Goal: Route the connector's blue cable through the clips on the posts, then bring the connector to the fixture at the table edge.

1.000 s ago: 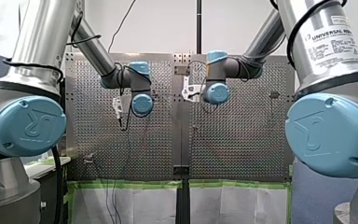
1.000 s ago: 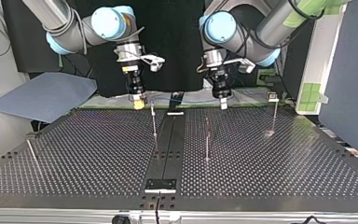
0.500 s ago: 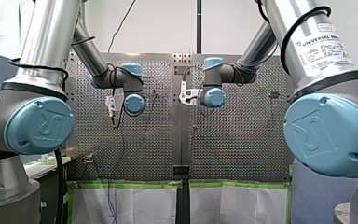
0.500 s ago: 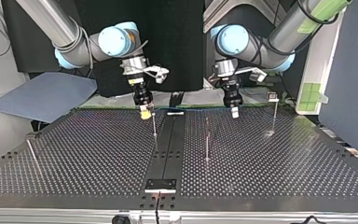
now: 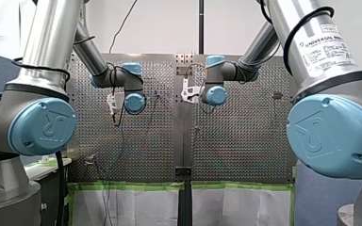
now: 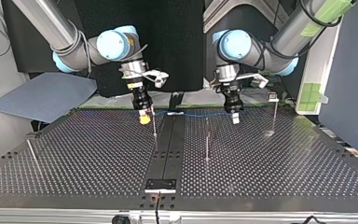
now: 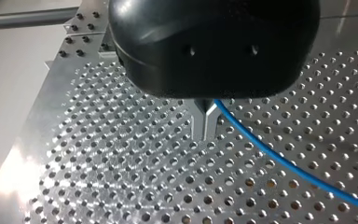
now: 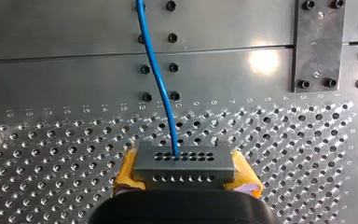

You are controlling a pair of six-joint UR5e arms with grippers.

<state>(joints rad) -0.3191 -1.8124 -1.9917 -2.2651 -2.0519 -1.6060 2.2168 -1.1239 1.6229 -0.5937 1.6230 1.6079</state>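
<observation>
In the right wrist view, my right gripper with yellow pads is shut on a grey connector block. A blue cable leaves the block's face and runs ahead over the plate. In the left wrist view, my left gripper has its metal fingers shut on the blue cable, which trails off to one side. In the top view the cable hangs between my right gripper at the left and my left gripper at the right, both low over the table's far part.
Thin posts stand on the perforated table: one beside my right gripper, one near the middle, one with a clip at the far right, one leaning at the left. A small fixture plate sits at the near edge.
Both grippers have come a little toward the top view's camera, staying over the table's far part. The blue cable now shows strung between them.
</observation>
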